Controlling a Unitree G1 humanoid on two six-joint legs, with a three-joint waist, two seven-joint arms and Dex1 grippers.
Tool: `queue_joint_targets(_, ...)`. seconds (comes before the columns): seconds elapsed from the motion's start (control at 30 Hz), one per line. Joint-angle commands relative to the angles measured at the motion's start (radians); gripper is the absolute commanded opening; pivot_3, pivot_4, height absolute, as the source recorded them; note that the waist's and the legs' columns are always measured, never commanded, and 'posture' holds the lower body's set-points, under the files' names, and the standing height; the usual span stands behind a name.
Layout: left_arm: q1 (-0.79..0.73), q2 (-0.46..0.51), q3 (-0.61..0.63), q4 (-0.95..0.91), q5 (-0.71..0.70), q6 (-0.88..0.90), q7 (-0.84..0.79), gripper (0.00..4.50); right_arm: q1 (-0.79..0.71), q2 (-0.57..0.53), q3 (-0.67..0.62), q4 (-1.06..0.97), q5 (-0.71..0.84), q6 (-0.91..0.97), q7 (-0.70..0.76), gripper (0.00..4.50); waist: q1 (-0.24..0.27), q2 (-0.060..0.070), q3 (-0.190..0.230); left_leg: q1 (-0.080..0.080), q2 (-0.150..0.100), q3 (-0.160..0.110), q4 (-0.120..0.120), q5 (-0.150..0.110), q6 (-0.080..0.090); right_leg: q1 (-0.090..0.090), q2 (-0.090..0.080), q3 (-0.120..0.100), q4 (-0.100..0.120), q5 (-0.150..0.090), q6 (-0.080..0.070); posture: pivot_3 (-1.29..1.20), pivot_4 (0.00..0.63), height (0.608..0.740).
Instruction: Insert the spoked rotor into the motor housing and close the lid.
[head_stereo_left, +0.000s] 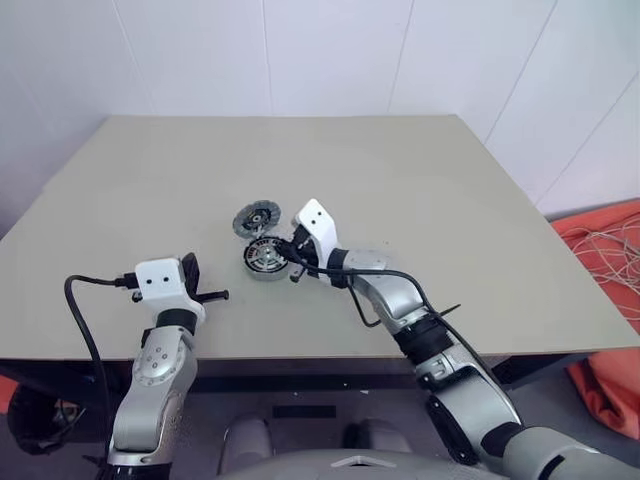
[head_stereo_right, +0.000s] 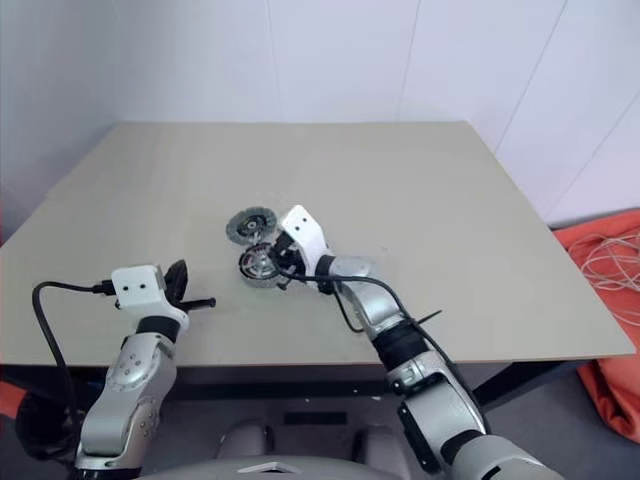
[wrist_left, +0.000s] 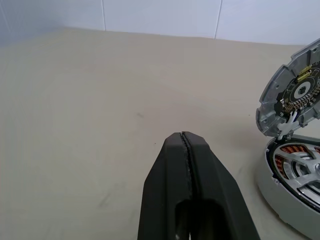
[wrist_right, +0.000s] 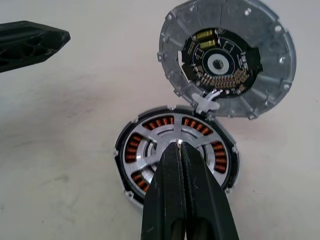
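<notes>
Your rotor (wrist_right: 176, 150) is already seated in the housing (wrist_right: 125, 192) at mid-table; copper windings show between its spokes. The lid (wrist_right: 227, 57) stands open, tilted up at the housing's far edge, inner face showing. Your right gripper (wrist_right: 180, 147) hovers over the rotor hub, fingers together, empty. Your left gripper (wrist_left: 186, 142) sits near the table's front edge, pinched together, empty. Remaining step, in my judgement: swing the lid down squarely.
</notes>
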Motion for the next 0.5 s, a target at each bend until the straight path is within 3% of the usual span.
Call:
queue_joint_targets(0.03,-0.015,-0.012,0.02,-0.018,0.021,-0.014,-0.017,0.03,-0.048,0.029,-0.003,0.04,-0.015,-0.051,-0.004,0.0,0.0,0.0,0.0,0.0,0.0,0.0,0.0,0.0,0.0,0.0,0.0,0.0,0.0,0.0,0.0,0.0,0.0,0.74)
queue_joint_targets(0.5,0.003,-0.071,0.029,-0.043,0.038,0.007,-0.055,0.03,-0.154,0.087,-0.019,0.34,-0.075,-0.083,-0.03,0.0,-0.001,0.002,0.001,0.0,0.0,0.0,0.0,0.0,0.0,0.0,0.0,0.0,0.0,0.003,-0.005,0.0,0.0,0.74)
